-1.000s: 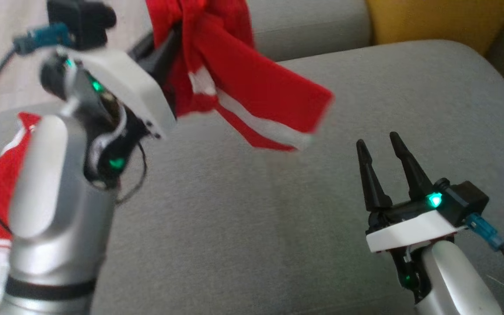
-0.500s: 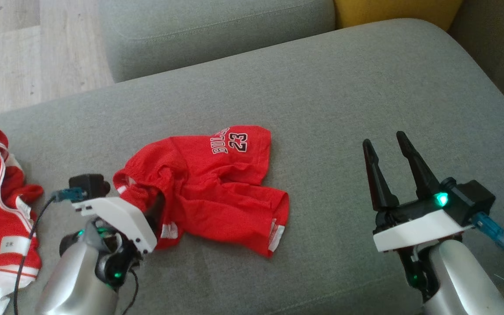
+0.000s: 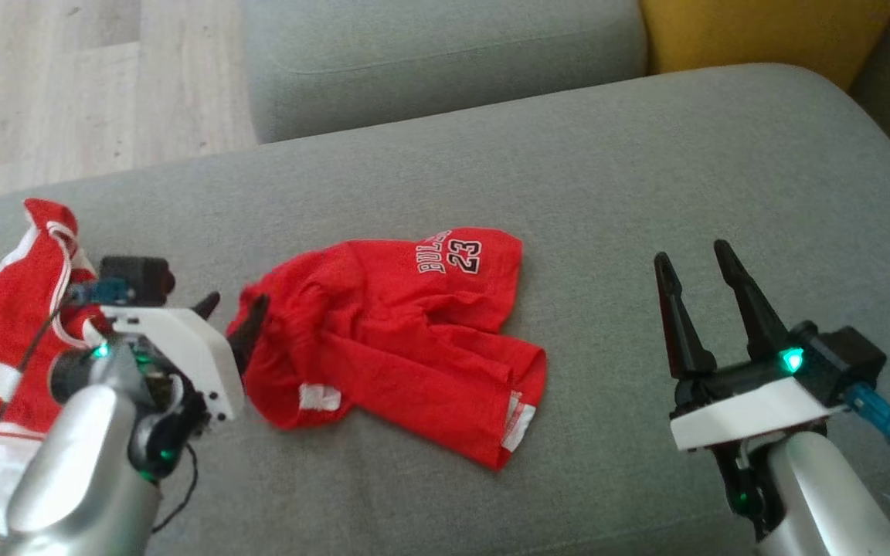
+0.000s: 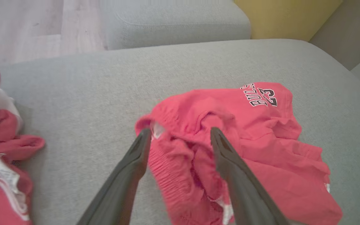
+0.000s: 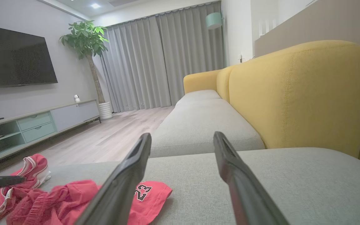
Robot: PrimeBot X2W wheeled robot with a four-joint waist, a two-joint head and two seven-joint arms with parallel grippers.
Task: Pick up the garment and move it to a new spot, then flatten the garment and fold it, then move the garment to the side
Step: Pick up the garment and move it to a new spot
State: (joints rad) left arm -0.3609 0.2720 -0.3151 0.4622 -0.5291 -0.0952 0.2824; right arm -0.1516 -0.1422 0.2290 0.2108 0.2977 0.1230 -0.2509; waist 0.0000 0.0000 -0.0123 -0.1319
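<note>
Both are spread: right claw [image 3: 692, 255] hovers apart, left claw [image 3: 235, 305] straddles the waistband [image 4: 170, 168] of the shorts [image 3: 399, 340], which may snag if it retreats.

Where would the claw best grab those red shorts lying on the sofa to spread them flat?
Grip the ribbed waistband, bunched at the left end of the red shorts, where it stands proud of the cushion. Come from the left, where the open left claw straddles it.
</note>
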